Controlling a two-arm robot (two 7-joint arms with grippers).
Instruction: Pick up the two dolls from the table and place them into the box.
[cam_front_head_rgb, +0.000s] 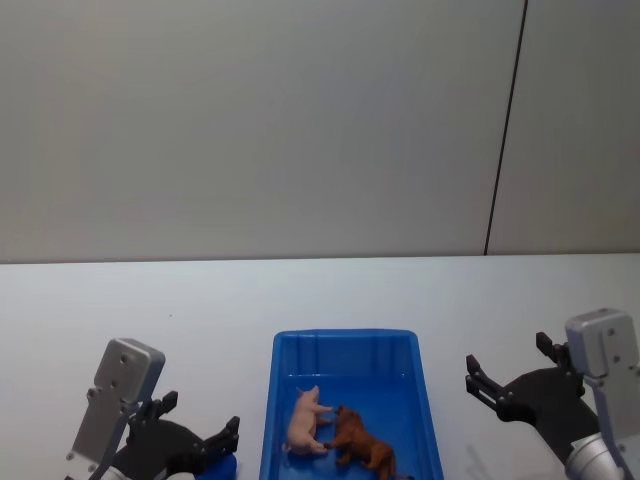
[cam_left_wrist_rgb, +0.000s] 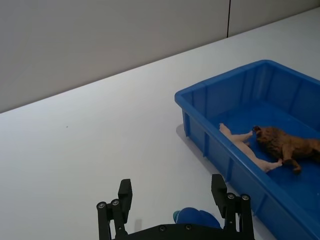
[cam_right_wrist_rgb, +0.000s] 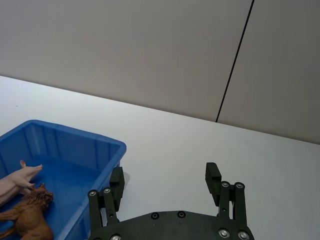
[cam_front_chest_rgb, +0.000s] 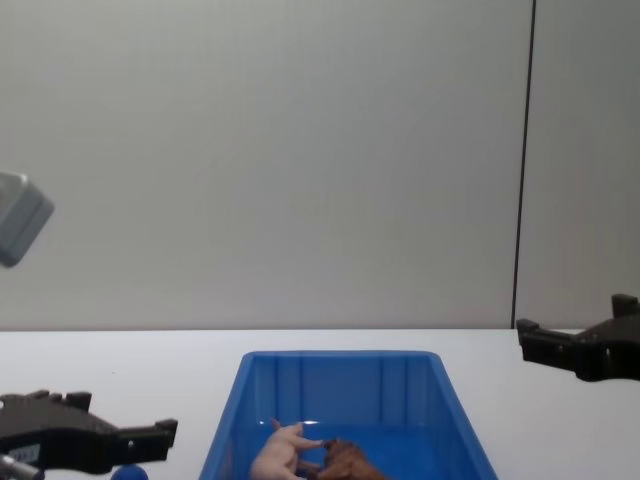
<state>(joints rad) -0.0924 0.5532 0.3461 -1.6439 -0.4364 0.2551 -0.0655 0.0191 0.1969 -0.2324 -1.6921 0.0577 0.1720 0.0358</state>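
Two dolls lie inside the blue box (cam_front_head_rgb: 345, 336). The pale pink pig (cam_front_head_rgb: 305, 420) is on its side, and the reddish-brown doll (cam_front_head_rgb: 362, 446) touches it on the right. My left gripper (cam_front_head_rgb: 200, 415) hovers open over the table left of the box, with nothing between its fingers. My right gripper (cam_front_head_rgb: 508, 360) hangs open and empty to the right of the box. The left wrist view shows the left gripper (cam_left_wrist_rgb: 171, 186) short of the box (cam_left_wrist_rgb: 220, 80), with the pig (cam_left_wrist_rgb: 247, 147) and brown doll (cam_left_wrist_rgb: 285, 145) inside. The right wrist view shows the right gripper (cam_right_wrist_rgb: 165, 172) beside the box (cam_right_wrist_rgb: 75, 136).
A small blue doll (cam_left_wrist_rgb: 195, 217) rests on the white table (cam_front_head_rgb: 200, 300) just under my left gripper, near the box's front left corner. A grey wall with a dark vertical seam stands behind the table.
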